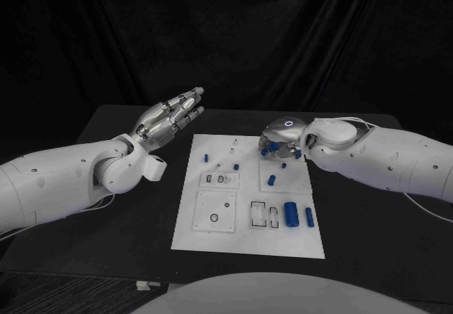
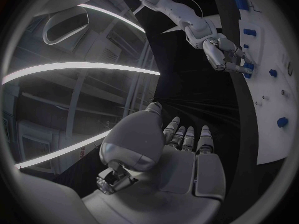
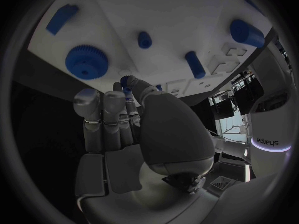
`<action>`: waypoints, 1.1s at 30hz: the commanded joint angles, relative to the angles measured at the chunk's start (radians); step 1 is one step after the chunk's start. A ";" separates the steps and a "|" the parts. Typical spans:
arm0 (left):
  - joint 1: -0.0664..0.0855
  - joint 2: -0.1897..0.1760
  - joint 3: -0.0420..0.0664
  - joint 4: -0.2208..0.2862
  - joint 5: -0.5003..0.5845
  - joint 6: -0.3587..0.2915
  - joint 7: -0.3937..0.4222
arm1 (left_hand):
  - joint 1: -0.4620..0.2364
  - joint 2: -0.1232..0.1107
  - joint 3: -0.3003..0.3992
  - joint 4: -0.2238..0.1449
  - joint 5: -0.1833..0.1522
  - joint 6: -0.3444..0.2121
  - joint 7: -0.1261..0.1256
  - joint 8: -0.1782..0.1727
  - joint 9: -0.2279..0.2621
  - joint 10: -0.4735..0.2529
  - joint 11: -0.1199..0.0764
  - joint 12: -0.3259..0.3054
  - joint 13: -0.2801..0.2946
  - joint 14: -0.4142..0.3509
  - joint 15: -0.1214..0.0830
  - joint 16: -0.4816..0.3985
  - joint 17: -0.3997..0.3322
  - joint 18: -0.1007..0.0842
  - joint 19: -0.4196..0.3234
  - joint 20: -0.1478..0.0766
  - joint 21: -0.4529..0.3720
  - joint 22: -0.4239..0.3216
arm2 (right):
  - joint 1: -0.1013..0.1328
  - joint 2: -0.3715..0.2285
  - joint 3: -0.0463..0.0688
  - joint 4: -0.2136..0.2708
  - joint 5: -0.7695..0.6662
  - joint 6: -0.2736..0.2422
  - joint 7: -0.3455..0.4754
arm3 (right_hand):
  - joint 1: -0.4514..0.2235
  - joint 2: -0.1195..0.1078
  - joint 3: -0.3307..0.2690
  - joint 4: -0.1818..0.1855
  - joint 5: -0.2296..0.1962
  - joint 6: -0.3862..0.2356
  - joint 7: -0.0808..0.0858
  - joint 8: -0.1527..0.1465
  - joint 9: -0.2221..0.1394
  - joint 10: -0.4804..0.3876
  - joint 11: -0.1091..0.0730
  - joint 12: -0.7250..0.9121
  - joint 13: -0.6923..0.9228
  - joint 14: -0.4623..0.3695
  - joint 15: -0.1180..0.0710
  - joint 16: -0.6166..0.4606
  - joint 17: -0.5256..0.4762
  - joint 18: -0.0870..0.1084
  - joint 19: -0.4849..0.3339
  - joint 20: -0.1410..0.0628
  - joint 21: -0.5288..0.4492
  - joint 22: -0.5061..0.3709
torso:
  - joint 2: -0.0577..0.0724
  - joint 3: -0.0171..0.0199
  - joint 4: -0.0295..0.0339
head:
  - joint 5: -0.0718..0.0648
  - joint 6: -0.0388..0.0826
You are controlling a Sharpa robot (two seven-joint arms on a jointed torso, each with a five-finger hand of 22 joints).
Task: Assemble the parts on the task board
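Observation:
The white task board lies in the middle of the black table. Blue parts stand on it: a thick and a thin cylinder near its right edge, a peg and smaller studs. My right hand reaches down onto the board's far right corner. There its thumb and a fingertip pinch a small blue gear, close to a large blue gear and a peg. My left hand hovers above the table left of the board's far edge, fingers stretched out and apart, holding nothing.
Cut-out slots and a round recess mark the board's near half. Bare black table lies to the left of the board and on its right. A dark curtain hangs behind the table.

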 commanded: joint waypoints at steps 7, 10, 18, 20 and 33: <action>0.000 -0.001 0.001 -0.006 0.001 0.013 0.018 | 0.011 0.003 0.007 0.002 0.006 0.004 0.000 0.006 0.001 -0.001 0.007 -0.007 -0.001 0.000 0.008 -0.004 -0.001 0.012 0.001 0.010 -0.006 -0.002 | 0.072 0.000 0.002 0.040 0.092 -0.021 -0.048 | -0.021 -0.001 -0.004 0.024 -0.017 0.012 0.001 0.000 0.017 0.003 0.003 -0.009 -0.003 0.018 0.008 0.026 0.029 -0.017 0.019 0.007 0.013 0.016 | 0.001 0.0000 -0.0002 | 0.003 -0.002; 0.000 -0.001 0.001 -0.006 0.001 0.012 0.013 | 0.011 0.004 0.007 0.002 0.006 0.005 0.000 0.006 0.002 -0.001 0.007 -0.007 -0.001 0.000 0.007 -0.004 -0.001 0.012 0.001 0.010 -0.006 -0.002 | 0.081 0.015 0.002 0.030 0.095 -0.015 -0.055 | -0.025 -0.003 -0.005 0.029 -0.022 0.012 0.000 -0.001 0.017 0.001 0.003 -0.009 -0.003 0.024 0.009 0.041 0.049 -0.020 0.027 0.008 0.023 0.028 | 0.002 -0.0018 0.0037 | 0.001 -0.002; 0.000 0.001 0.001 -0.006 0.001 0.011 0.006 | 0.011 0.004 0.008 0.003 0.006 0.007 -0.001 0.007 0.002 -0.001 0.006 -0.007 -0.001 0.000 0.007 -0.004 -0.001 0.012 0.001 0.010 -0.006 -0.002 | 0.087 0.091 0.002 -0.044 0.098 -0.014 -0.058 | -0.028 -0.006 -0.005 0.033 -0.025 0.013 0.000 -0.002 0.018 0.000 0.003 -0.009 -0.003 0.035 0.010 0.065 0.081 -0.024 0.041 0.009 0.041 0.048 | 0.005 -0.0034 0.0046 | 0.004 -0.002; 0.000 0.004 0.001 -0.007 0.001 0.012 0.005 | 0.011 0.004 0.008 0.003 0.006 0.007 -0.001 0.007 0.002 -0.001 0.006 -0.007 -0.001 0.000 0.007 -0.004 -0.001 0.012 0.001 0.010 -0.006 -0.002 | 0.084 0.113 0.002 -0.068 0.099 -0.012 -0.057 | -0.029 -0.007 -0.005 0.035 -0.026 0.014 0.000 -0.002 0.018 0.000 0.003 -0.009 -0.003 0.037 0.010 0.069 0.086 -0.024 0.043 0.010 0.043 0.051 | 0.007 -0.0047 0.0063 | 0.005 -0.002; 0.000 0.013 0.001 -0.009 0.001 0.014 0.004 | 0.012 0.005 0.010 0.004 0.007 0.009 -0.002 0.007 0.002 -0.001 0.005 -0.007 -0.001 0.000 0.006 -0.004 -0.001 0.013 0.001 0.011 -0.006 -0.002 | 0.055 0.215 0.002 -0.183 0.099 -0.006 -0.057 | -0.030 -0.015 -0.006 0.037 -0.027 0.011 0.000 -0.006 0.018 -0.006 0.005 -0.010 -0.004 0.041 0.013 0.082 0.101 -0.026 0.048 0.012 0.049 0.059 | 0.022 -0.0070 0.0207 | -0.002 0.005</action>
